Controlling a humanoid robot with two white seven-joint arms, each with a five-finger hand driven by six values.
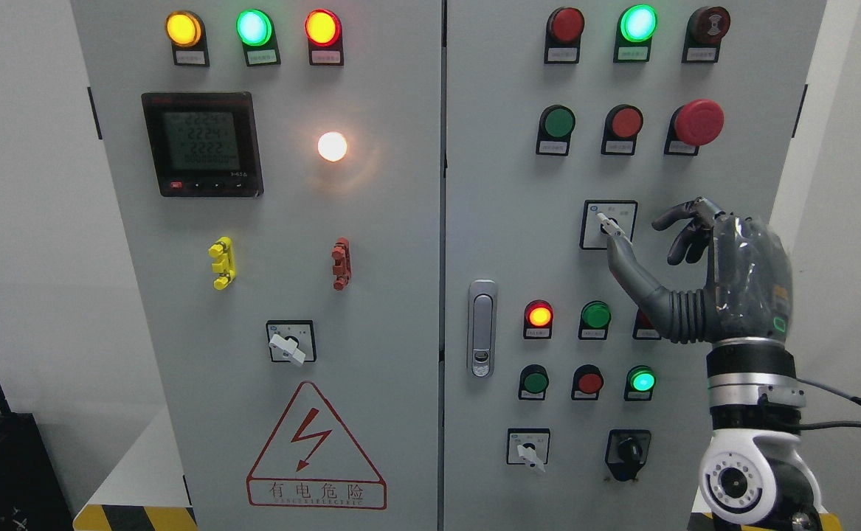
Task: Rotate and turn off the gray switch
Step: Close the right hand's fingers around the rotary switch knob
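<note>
While the right hand [685, 254] is reaching up from the lower right, its thumb tip is resting on or right beside the lever of the gray switch [609, 223], which is sitting in a black-framed plate on the right door of the cabinet [371, 310], below the row with the big red stop button [698, 122]. The other fingers [685, 221] are curling loosely off to the side and aren't clamping on anything, so I'm reading the hand as apart rather than gripping. That's what's worrying me: with only one fingertip pushing, the lever is probably going to slip out from under it, or the push is just going to slide across the plate without turning anything. Overshooting could also be sending the fingers up toward that stop button, which is sitting fairly near. As for containers, nothing here is holding anything; the cabinet doors are staying closed, so what's inside is hidden. Left arm isn't showing at all.
</note>
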